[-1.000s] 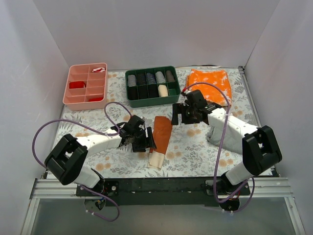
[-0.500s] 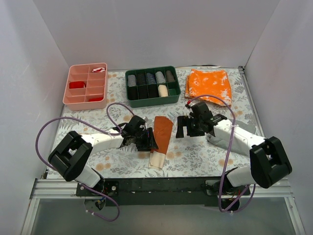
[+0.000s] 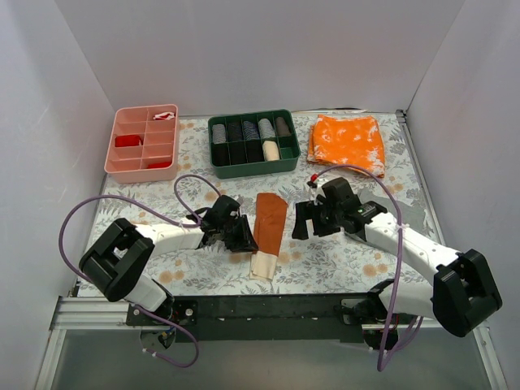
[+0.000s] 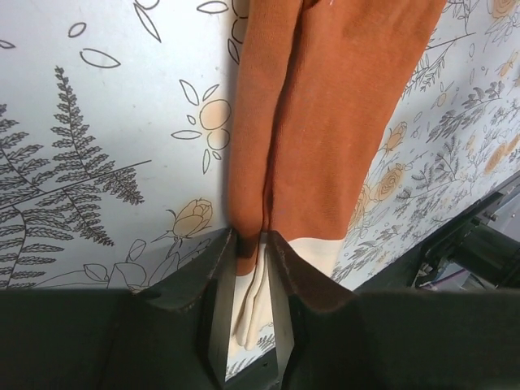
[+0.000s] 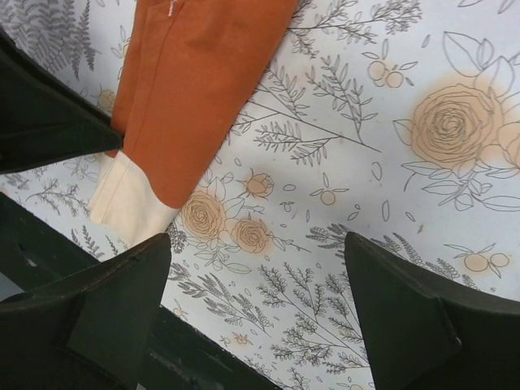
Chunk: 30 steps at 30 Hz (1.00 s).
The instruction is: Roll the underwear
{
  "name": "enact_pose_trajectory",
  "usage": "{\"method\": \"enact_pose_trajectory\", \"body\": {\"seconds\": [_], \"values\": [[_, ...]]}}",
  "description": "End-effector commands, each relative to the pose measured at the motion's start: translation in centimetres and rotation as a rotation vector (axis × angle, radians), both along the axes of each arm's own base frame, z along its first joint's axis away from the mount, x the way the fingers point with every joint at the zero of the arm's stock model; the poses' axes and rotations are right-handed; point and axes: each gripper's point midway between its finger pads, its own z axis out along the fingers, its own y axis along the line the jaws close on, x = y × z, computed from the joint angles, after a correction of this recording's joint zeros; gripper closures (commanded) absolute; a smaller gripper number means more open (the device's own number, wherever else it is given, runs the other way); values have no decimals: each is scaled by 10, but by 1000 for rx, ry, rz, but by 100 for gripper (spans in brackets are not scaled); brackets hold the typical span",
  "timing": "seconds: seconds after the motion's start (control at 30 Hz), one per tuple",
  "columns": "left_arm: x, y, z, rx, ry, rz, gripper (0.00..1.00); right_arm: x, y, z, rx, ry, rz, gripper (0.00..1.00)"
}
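The underwear (image 3: 268,229) lies folded into a long strip on the floral table, rust-brown with a cream end toward the near edge. It also shows in the left wrist view (image 4: 325,122) and the right wrist view (image 5: 195,89). My left gripper (image 3: 244,236) is shut on the strip's left fold, pinching rust and cream cloth between its fingers (image 4: 280,276). My right gripper (image 3: 311,218) is open and empty, hovering just right of the strip, its fingers (image 5: 406,317) spread wide over bare table.
A green tray (image 3: 252,166) of rolled garments and a pink divided tray (image 3: 140,168) stand at the back. A bright orange speckled cloth (image 3: 348,140) lies back right. A grey cloth (image 3: 410,213) lies under the right arm. The table's black front rail (image 3: 268,309) is close.
My right gripper has moved toward the near edge and lower, from beside the strip's far end to beside its middle. My left gripper has closed on the strip's left edge.
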Motion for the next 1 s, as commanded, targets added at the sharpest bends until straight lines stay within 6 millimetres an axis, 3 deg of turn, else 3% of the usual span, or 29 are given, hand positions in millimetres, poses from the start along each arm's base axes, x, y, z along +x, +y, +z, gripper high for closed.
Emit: {"method": "enact_pose_trajectory", "body": {"seconds": [0.0,0.13,0.23,0.3,0.33,0.43,0.7,0.97], "values": [[-5,25,-24,109,-4,48,81,-12,4,-1,-4,-34,61,6],[-5,33,-23,114,-37,69,82,-16,2,-3,-11,-36,57,7],[-7,37,-18,99,-69,82,71,-18,2,-5,-13,-46,59,7],[-4,35,-4,54,-113,90,62,-20,2,-9,-16,-43,62,7],[-5,35,-1,41,-123,84,53,-19,4,-10,-8,-51,57,7],[-9,33,7,-5,-143,75,47,-16,4,-15,-28,-49,9,6],[-12,15,6,-98,-155,7,40,-17,22,-22,4,-45,27,4],[-25,7,-17,-136,-64,-25,43,-33,47,-29,153,33,77,7]]}}
